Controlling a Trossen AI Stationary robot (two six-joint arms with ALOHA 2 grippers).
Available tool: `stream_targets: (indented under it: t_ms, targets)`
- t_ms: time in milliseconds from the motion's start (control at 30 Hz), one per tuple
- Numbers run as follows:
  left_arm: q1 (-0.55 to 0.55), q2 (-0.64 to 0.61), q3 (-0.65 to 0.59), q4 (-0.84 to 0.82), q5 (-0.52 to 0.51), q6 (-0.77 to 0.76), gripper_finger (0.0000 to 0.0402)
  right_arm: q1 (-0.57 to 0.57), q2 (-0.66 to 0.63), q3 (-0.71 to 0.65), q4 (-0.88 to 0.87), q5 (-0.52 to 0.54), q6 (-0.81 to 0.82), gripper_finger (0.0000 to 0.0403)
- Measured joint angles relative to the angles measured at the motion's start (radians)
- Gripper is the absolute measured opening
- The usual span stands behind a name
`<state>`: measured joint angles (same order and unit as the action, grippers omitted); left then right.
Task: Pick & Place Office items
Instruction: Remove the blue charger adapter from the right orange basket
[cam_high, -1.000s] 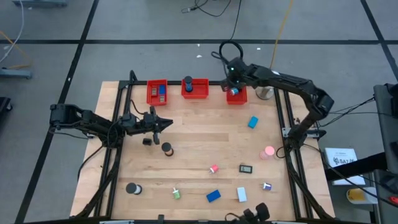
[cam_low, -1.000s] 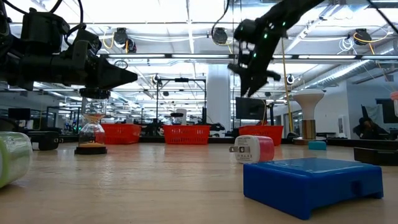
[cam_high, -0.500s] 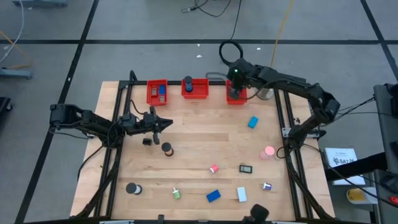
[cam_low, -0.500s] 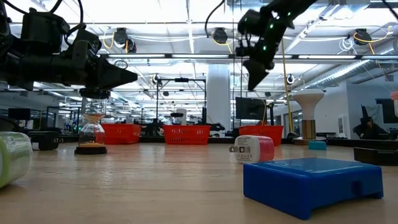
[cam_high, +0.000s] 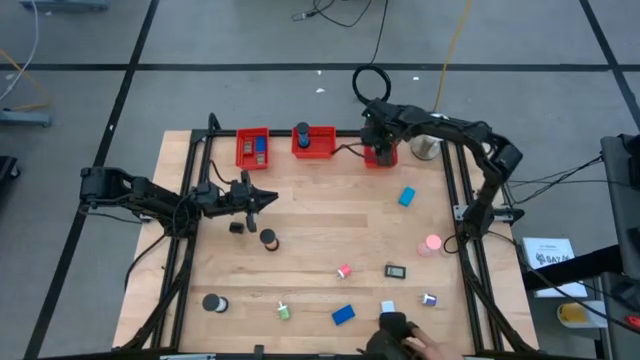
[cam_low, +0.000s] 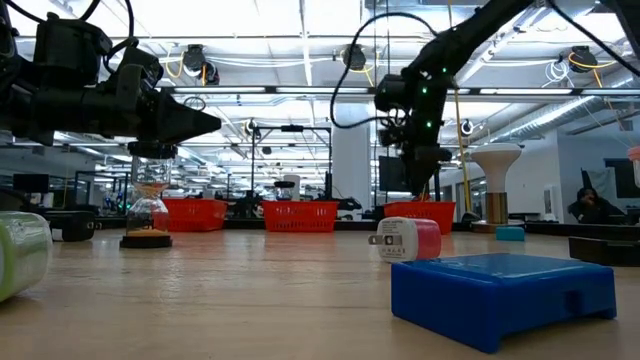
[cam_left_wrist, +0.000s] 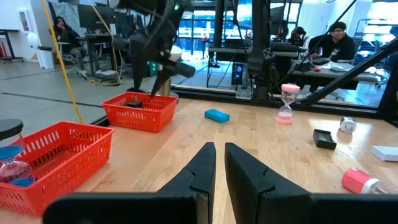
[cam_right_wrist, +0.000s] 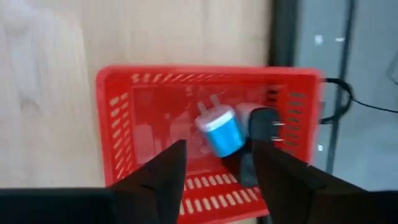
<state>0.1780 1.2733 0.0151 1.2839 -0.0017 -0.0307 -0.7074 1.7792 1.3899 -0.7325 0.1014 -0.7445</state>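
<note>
My right end effector (cam_high: 374, 138) now hangs over the right-hand red bin (cam_high: 380, 156) at the far edge of the bench (cam_high: 320, 240), fingers spread and holding nothing. A second ago it sat at the same bin with nothing between its tips; that gap is still clear. In my right wrist view the blue-capped plug (cam_right_wrist: 221, 132) lies loose on the bin floor beside a black plug (cam_right_wrist: 266, 126) and a whitish piece I can't identify. So I read this as the hand going down into the bin to grasp.

My left end effector (cam_high: 268, 198) is parked over the left side of the bench, fingers pressed together, nothing in them, same spot as a second ago.

Also new: a person's hand (cam_high: 405, 342) has come in at the near edge, right by the white block (cam_high: 388, 312). It wasn't there a second ago. I'd keep clear of that corner until it leaves.

Still out on the bench:
- blue block (cam_high: 343, 315), near edge
- teal piece (cam_high: 406, 197), close to the bin I'm reaching into
- pink hourglass (cam_high: 431, 243)
- pink plug (cam_high: 344, 271)
- black-capped hourglasses (cam_high: 269, 239)

Plenty left. The teal piece looks like the shortest reach for my right arm.
</note>
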Motion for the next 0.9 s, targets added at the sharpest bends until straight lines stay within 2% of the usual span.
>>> stream_targets:
  t_ms: [233,567,900]
  targets:
    - [0.0,0.0,0.0,0.0,0.0,0.0,0.0035,-0.016,0.065,0.0,0.017,0.001,-0.076,0.02]
    - [0.0,0.0,0.0,0.0,0.0,0.0,0.0035,-0.039,0.132,0.0,0.038,0.005,-0.114,0.0182]
    - [0.0,0.0,0.0,0.0,0.0,0.0,0.0035,-0.044,0.136,0.0,0.01,0.003,-0.129,0.0166]
